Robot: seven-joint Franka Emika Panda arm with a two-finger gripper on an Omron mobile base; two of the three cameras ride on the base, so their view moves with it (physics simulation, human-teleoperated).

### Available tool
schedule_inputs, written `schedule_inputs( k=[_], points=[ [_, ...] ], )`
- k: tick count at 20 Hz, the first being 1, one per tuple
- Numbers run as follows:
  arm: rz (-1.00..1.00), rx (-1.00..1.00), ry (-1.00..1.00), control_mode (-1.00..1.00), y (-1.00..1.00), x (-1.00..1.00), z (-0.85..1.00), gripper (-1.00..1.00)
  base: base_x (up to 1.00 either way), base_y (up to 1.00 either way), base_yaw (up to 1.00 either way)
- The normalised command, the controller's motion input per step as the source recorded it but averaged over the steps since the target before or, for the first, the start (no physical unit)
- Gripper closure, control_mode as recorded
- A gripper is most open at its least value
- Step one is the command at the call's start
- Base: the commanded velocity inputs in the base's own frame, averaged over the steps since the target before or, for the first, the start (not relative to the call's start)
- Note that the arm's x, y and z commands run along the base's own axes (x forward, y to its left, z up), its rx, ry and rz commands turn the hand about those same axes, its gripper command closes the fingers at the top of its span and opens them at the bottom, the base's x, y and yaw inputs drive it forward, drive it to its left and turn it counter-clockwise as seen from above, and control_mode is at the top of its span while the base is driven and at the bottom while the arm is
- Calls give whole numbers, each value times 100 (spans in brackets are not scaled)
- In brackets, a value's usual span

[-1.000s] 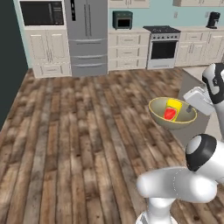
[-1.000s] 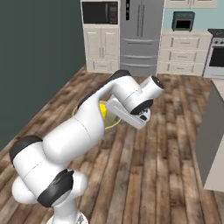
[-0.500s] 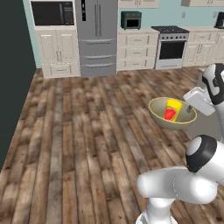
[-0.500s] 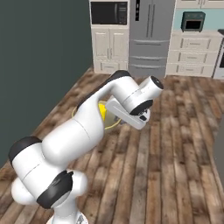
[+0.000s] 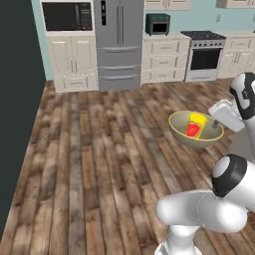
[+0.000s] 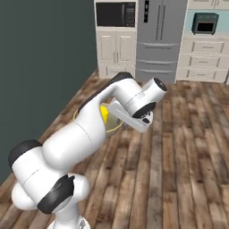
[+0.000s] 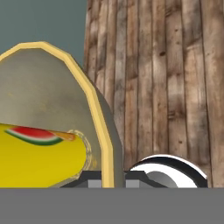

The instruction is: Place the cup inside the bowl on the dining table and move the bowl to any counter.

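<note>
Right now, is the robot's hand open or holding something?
Gripper: shut on the rim of the bowl, with the cup inside it.

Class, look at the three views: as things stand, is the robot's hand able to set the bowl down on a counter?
Probably not yet. The hand grips the bowl by its rim, with the cup inside, above open wood floor. The counter runs along the far wall, seemingly beyond the arm's reach, so the base would need to drive closer.

The cup [image 5: 194, 125] sits in the bowl [image 5: 183, 132]. The bowl is up over the floor [image 5: 89, 164]. Far behind it, the fridge [image 5: 118, 42] stands left of the stove [image 5: 203, 55].
</note>
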Motion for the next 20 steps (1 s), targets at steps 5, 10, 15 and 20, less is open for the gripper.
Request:
schedule_inputs(
  k=[5, 10, 15, 20],
  points=[
    [0, 0, 0, 100, 0, 0, 0, 100, 76, 36, 0],
    [0, 0, 0, 100, 0, 0, 0, 100, 77, 25, 0],
    [0, 0, 0, 100, 0, 0, 0, 100, 73, 19, 0],
    [0, 0, 0, 100, 0, 0, 0, 100, 76, 16, 0]
  ],
)
